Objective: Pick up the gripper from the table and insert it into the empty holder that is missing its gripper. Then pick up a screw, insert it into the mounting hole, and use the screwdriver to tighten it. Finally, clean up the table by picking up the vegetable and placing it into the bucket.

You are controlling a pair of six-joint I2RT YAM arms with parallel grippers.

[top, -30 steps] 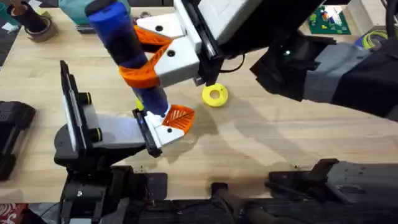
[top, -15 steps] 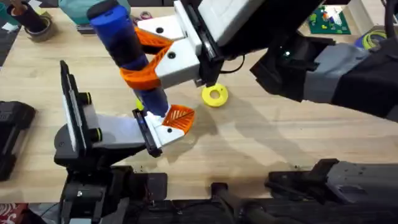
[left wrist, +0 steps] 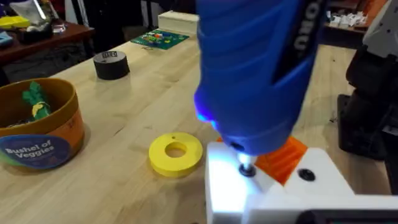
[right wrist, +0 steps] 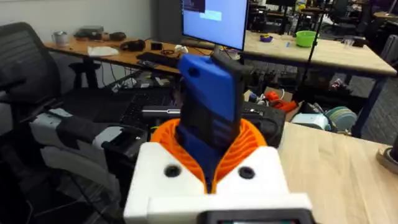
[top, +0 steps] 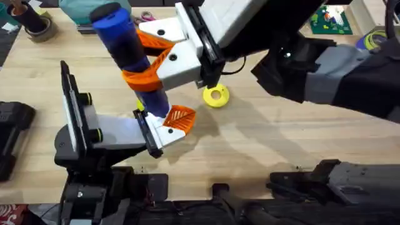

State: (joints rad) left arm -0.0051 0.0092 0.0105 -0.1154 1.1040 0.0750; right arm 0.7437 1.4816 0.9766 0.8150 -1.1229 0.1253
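a pale wooden table [top: 281, 137] carries everything here. a flat yellow ring [top: 216, 95] lies near its middle. in the left wrist view the bucket [left wrist: 38, 132], a round pot lettered "bushel of veggies" with green pieces inside, stands on the wood near the ring, not touching it. a roll of dark tape [left wrist: 110, 64] sits farther off. another tape roll [top: 36, 25] rests at the far left corner, and a green board [top: 332, 19] lies at the far right.

My right gripper [top: 153, 59] has white angular finger bases with black screw holes and orange ribbed pads [top: 142, 76]; my arms are black, with grey sections.
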